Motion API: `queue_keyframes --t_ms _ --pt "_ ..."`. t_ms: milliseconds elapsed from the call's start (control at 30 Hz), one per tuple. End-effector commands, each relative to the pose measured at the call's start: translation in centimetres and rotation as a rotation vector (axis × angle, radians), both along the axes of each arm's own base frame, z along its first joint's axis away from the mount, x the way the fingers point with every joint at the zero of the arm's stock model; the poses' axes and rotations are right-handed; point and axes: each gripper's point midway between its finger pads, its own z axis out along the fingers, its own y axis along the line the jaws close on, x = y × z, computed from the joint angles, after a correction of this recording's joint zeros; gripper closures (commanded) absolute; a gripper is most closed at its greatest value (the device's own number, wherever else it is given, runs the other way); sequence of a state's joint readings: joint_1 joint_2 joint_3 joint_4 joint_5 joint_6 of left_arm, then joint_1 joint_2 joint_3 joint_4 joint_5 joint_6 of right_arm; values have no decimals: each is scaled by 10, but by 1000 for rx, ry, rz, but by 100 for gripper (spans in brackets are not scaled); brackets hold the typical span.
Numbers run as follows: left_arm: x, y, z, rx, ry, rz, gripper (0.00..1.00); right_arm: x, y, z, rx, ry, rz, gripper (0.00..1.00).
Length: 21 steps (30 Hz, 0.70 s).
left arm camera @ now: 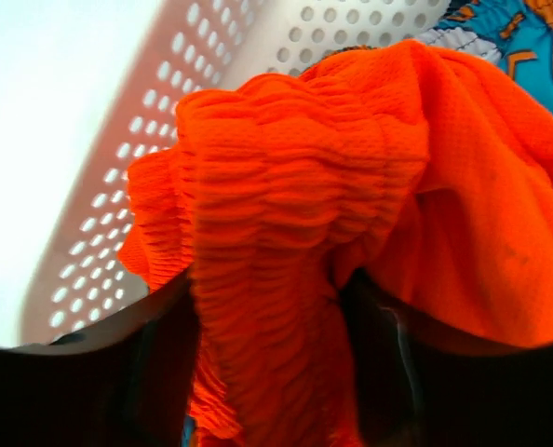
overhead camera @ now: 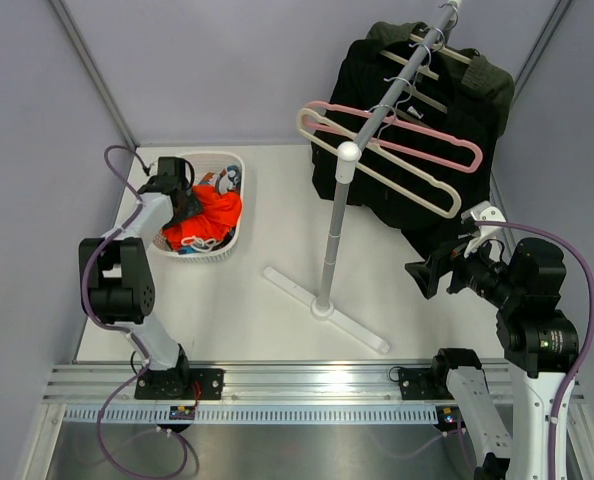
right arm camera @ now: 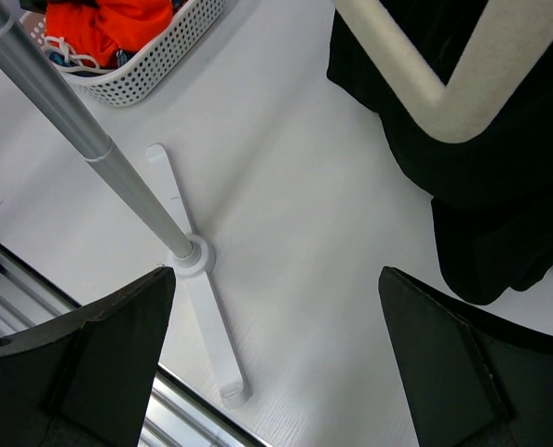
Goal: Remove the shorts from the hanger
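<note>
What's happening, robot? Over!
Left claw straddles orange shorts in basket, grip unclear. Right claw open, empty. Patterned shorts in basket too. Pink hanger, cream hanger bare.

white table (overhead camera: 277, 220) | perforated basket (right arm camera: 155, 65) | rack's cross base (overhead camera: 357, 330)

White perforated basket (overhead camera: 217, 154), grey rack pole (overhead camera: 333, 235), black garments (overhead camera: 357, 70)

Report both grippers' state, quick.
Left gripper: opening around the orange shorts, at the basket.
Right gripper: open, holding nothing.
</note>
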<state>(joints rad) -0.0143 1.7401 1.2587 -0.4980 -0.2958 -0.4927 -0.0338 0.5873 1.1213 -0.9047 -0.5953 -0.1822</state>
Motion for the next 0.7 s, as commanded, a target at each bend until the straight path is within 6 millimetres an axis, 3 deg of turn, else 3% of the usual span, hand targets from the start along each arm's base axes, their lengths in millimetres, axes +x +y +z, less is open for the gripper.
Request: queue_keyframes --t_ms 0,33,233,300,467,500,567,633,667 --pt "3 -13 40 -64 -114 -47 28 -3 3 7 20 -7 9 0" --pt "5 -13 53 -64 -147 -53 20 -3 3 7 26 -2 8 0" --pt "2 -25 139 -78 -352 -154 3 -7 6 12 41 0 14 1" --pt "-3 -31 162 -87 -404 -194 1 -9 6 14 42 -2 14 1" --pt "-17 -43 195 -90 -484 -308 1 -14 5 21 42 -9 7 1" --pt "-21 -57 195 -129 -500 -380 1 -14 5 21 43 -10 5 1" --pt "-38 -73 214 -163 -579 -472 1 -12 2 21 47 -4 -19 1" --pt "-57 -106 219 -250 -669 -634 1 -10 0 22 64 1 -46 1" --pt "-80 -121 241 -264 -756 -700 1 -8 -4 22 66 -4 -75 1"
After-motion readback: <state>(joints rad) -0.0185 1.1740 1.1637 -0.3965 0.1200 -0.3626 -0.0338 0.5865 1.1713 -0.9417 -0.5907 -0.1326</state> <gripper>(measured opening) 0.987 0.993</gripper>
